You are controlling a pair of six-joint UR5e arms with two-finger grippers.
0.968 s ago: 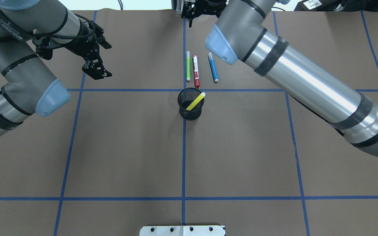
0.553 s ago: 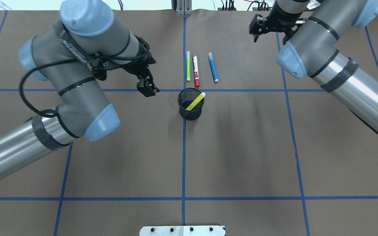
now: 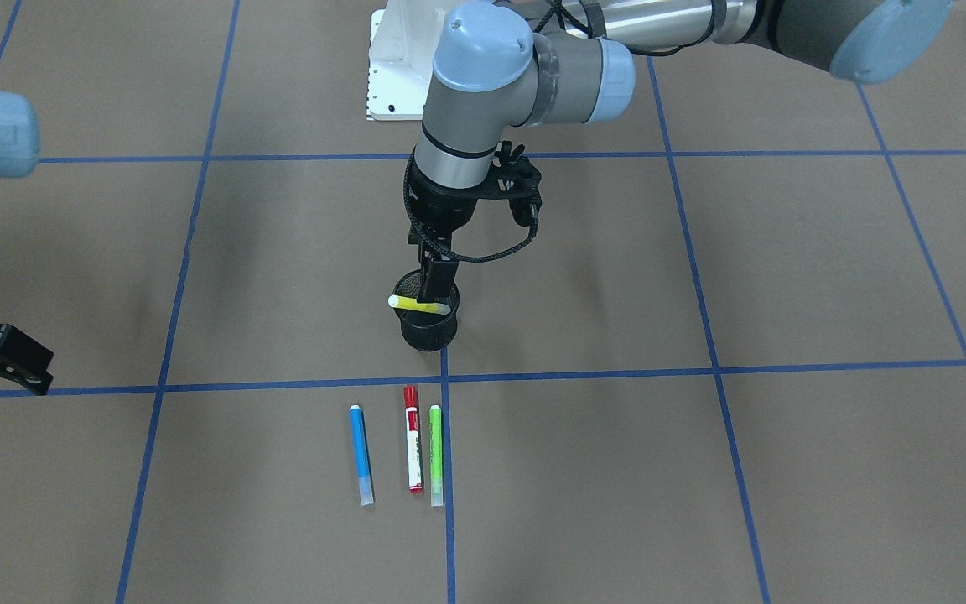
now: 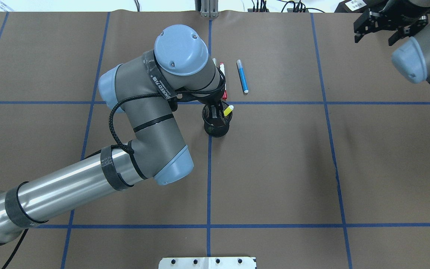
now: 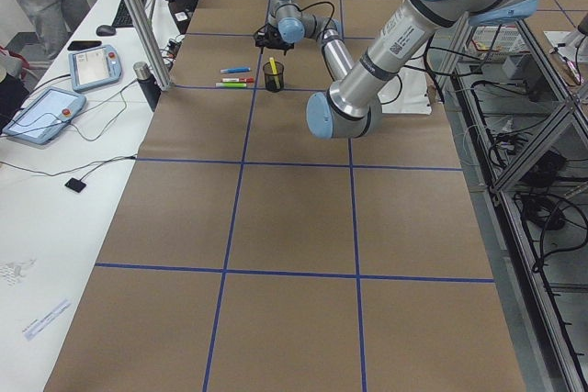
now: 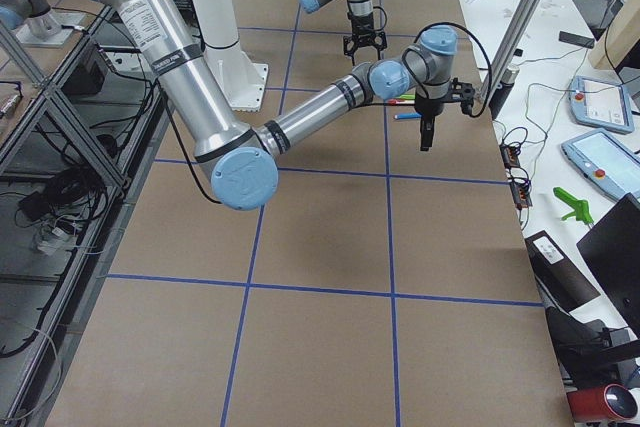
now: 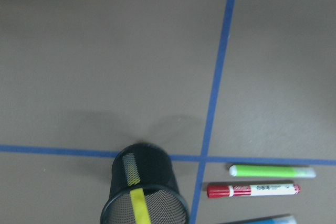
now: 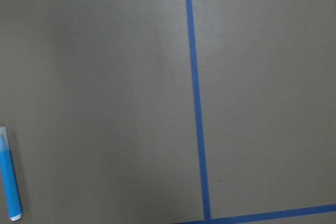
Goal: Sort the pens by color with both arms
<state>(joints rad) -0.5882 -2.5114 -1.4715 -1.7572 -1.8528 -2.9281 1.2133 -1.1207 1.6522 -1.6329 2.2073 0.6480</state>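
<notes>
A black mesh cup [image 3: 428,329] stands at the table's middle with the yellow pen [image 3: 416,304] leaning in it. My left gripper [image 3: 437,285] hangs straight over the cup, its jaws apart, its tips still a little above the pen. Overhead, it [image 4: 217,112] hides most of the yellow pen [image 4: 228,110]. The blue pen [image 3: 361,453], red-capped white pen [image 3: 412,449] and green pen [image 3: 436,453] lie side by side beyond the cup. My right gripper [image 4: 373,33] is open and empty at the far right corner.
The white base plate [image 3: 391,75] is at the robot's side of the table. Blue tape lines [image 4: 334,157] grid the brown table cover. The left wrist view shows the cup [image 7: 144,174] and the green pen [image 7: 273,171]. The right wrist view shows the blue pen [image 8: 9,179].
My left arm has swung from the left side to right over the cup and its gripper has come down a little, still above the yellow pen. My right arm has drawn back toward the far right corner.
</notes>
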